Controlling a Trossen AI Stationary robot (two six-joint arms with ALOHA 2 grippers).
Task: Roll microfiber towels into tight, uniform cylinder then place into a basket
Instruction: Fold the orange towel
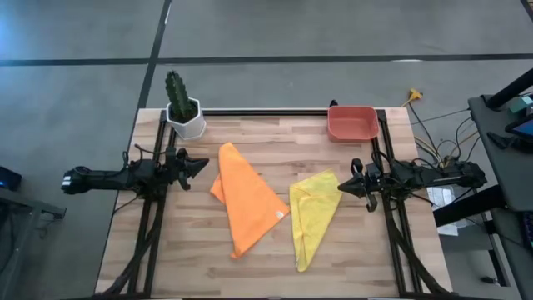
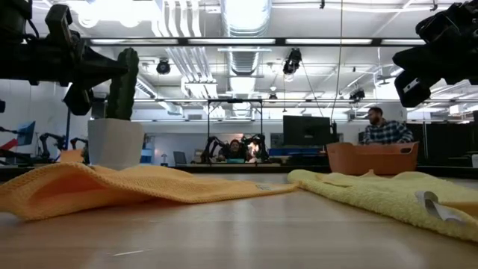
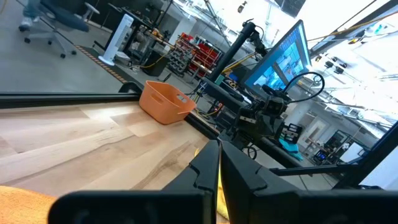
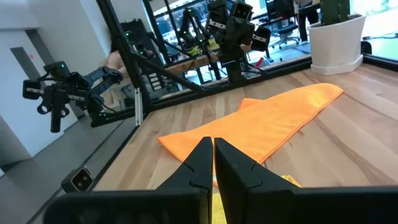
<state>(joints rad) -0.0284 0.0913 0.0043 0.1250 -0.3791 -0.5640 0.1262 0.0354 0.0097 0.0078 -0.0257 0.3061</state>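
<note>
- Microfiber towels: both lie flat and unrolled on the bench [image 1: 350, 267], neither touched by an arm. Positions below are given relative to the orange towel [image 1: 246, 198], working left to right in the high view.
- Left end effector [image 1: 198, 164]: fingers clenched, holding nothing. It hovers just left of the orange towel's upper end, clear of the cloth, and is the nearer arm to that towel.
- Cactus pot [image 1: 186, 117]: stands at the bench's far edge, up and left of the orange towel, apart from it.
- Orange towel: a long folded wedge, its narrow tip toward the cactus pot, its long axis running down and slightly right toward the near edge.
- Yellow towel [image 1: 313, 215]: immediately right of the orange towel, edges close or just meeting at mid-length; which cannot be told. Its long axis runs from upper right to a lower-left tip.
- Basket [image 1: 352, 123]: far right corner, well apart from the orange towel, empty.
- Right end effector [image 1: 346, 185]: clenched, empty, at the yellow towel's upper right corner, far side from the orange towel.
- Judgement: no rolling has begun; each arm faces its own towel.
</note>
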